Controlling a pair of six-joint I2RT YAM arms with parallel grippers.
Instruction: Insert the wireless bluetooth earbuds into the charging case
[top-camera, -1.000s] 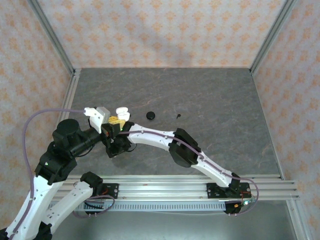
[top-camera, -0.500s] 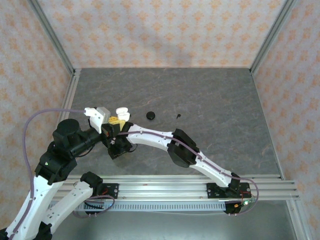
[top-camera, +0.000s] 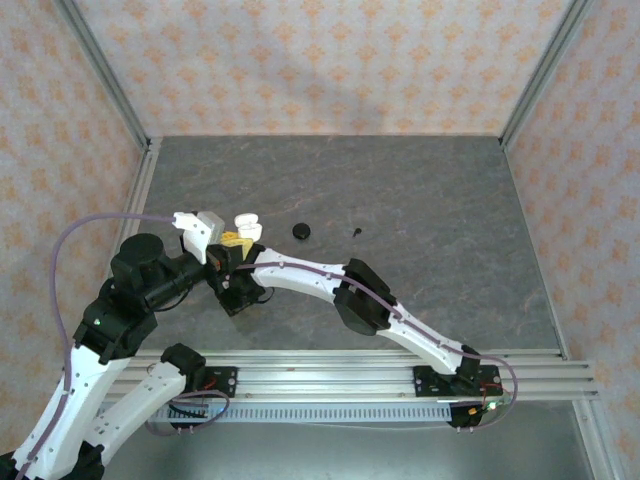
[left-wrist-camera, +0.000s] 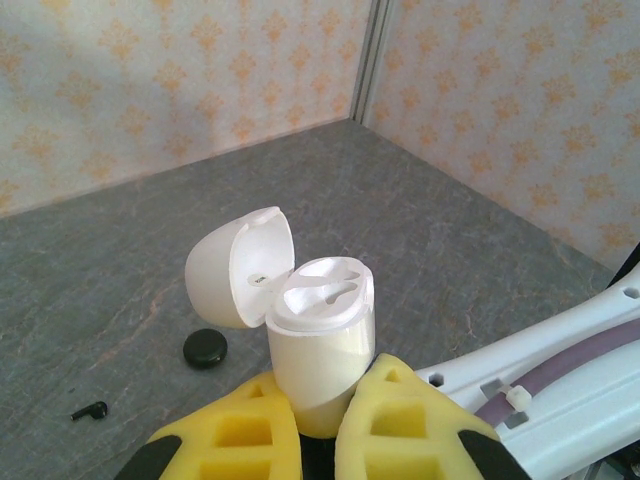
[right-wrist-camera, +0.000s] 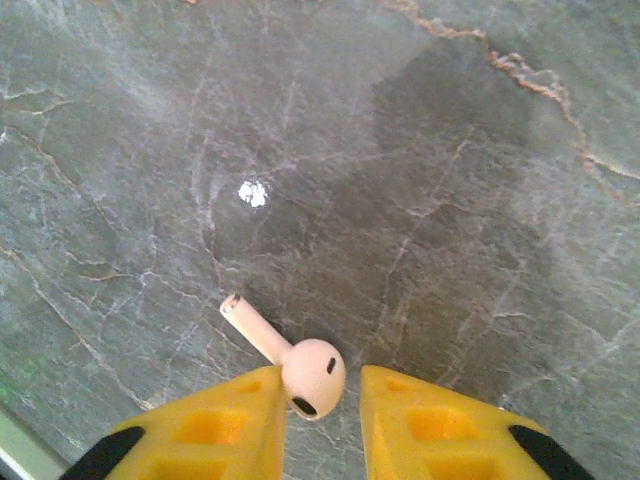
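Observation:
My left gripper (left-wrist-camera: 318, 425) is shut on the white charging case (left-wrist-camera: 320, 345) and holds it upright above the table, its lid (left-wrist-camera: 240, 265) flipped open to the left. From above, the case (top-camera: 243, 222) hangs left of centre. A white earbud (right-wrist-camera: 313, 375) with a short stem lies on the table between the fingers of my right gripper (right-wrist-camera: 320, 385). The left finger touches its head, and a gap remains on the right side. A black earbud (top-camera: 357, 232) lies on the stone further right, also seen from the left wrist (left-wrist-camera: 90, 409).
A small black round case (top-camera: 301, 230) sits closed on the table beside the white one (left-wrist-camera: 205, 347). The right arm (top-camera: 360, 295) crosses under the left gripper. Patterned walls and metal rails (top-camera: 140, 190) ring the grey table (top-camera: 430, 200).
The right fingers have narrowed around the white earbud. The left arm has shifted slightly, still holding the open case.

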